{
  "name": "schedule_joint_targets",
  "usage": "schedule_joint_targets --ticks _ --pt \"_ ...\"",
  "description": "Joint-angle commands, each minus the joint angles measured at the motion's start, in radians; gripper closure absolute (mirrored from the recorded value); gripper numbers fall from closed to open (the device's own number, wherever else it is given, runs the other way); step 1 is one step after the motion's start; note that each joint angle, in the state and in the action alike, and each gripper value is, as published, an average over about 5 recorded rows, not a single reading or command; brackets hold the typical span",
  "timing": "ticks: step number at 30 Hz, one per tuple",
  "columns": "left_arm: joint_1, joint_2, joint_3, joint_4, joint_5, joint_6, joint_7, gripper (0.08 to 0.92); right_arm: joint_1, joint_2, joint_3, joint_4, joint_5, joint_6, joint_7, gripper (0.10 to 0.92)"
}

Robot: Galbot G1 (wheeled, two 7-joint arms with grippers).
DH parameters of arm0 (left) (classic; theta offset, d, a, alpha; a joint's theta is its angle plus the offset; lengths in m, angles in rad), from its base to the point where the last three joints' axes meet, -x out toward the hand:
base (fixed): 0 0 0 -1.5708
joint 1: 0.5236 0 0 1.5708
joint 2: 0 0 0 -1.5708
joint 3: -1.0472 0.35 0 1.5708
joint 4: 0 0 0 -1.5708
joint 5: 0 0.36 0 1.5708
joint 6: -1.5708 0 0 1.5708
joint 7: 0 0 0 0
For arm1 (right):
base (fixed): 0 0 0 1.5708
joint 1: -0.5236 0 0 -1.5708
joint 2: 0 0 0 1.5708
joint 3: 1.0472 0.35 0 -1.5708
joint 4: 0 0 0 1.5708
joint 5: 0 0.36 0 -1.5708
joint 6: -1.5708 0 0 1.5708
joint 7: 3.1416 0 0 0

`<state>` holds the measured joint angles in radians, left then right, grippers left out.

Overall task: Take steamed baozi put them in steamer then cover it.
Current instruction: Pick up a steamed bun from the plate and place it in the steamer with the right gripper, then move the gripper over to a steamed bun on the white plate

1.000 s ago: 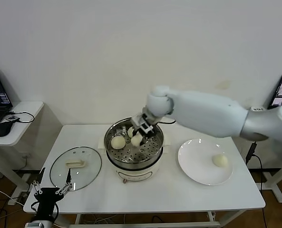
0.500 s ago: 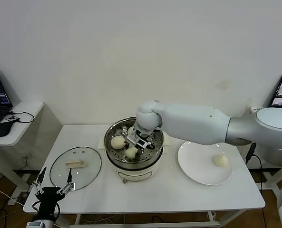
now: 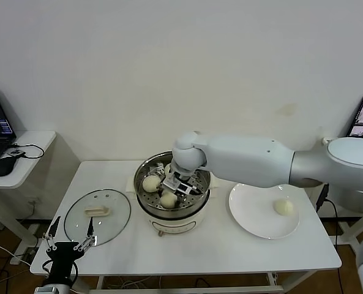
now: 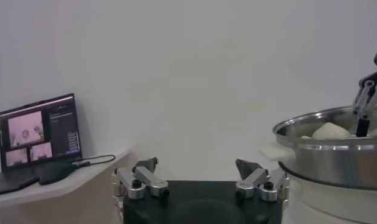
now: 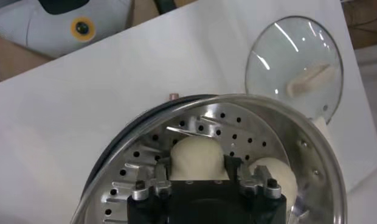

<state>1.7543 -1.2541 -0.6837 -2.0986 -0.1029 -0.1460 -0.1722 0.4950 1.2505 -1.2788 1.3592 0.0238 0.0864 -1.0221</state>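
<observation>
The right arm reaches from the right across the steamer (image 3: 172, 191), its right hand (image 3: 174, 187) lowered inside with fingers spread either side of a bun (image 5: 198, 157) resting on the basket floor, while the left hand (image 3: 66, 248) hangs open above the table's near-left edge.

Head view: high, facing forward and down over the whole counter (image 3: 108, 245), with the steamer (image 3: 172, 205) at centre, the cover (image 3: 97, 215) on the robot's left and the plate (image 3: 254, 214) on its right. Left wrist view: low at the counter's left edge, looking level across its own end effector (image 4: 197, 179) toward the room's wall, with the steamer at the right edge. Right wrist view: close above the steamer (image 5: 237, 131), facing steeply down past its own end effector (image 5: 200, 182) onto the baozi (image 5: 196, 157), with the cover (image 5: 295, 67) farther off; all three share the steamer.
</observation>
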Motion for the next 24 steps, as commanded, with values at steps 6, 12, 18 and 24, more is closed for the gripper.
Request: schedule_joint_targets --ticks 6,12,18,24 --pt "-0.001 0.013 -0.007 -0.008 -0.004 0.001 0.001 0.177 0.054 -0.152 0.122 0.025 0.049 -0.063 -0.037 0.204" --pt "-0.012 0.03 -0.008 0.002 -0.007 0.002 0.002 0.177 0.051 -0.329 0.197 0.069 0.059 -0.27 -0.063 0.202" --pt "-0.022 0.048 -0.006 0.012 -0.008 0.004 0.003 0.177 0.005 -0.517 0.237 0.122 0.035 -0.373 -0.089 0.203" --pt "-0.032 0.061 0.0 0.024 -0.009 0.006 0.006 0.177 -0.164 -0.691 0.355 0.095 -0.064 -0.353 -0.099 0.203"
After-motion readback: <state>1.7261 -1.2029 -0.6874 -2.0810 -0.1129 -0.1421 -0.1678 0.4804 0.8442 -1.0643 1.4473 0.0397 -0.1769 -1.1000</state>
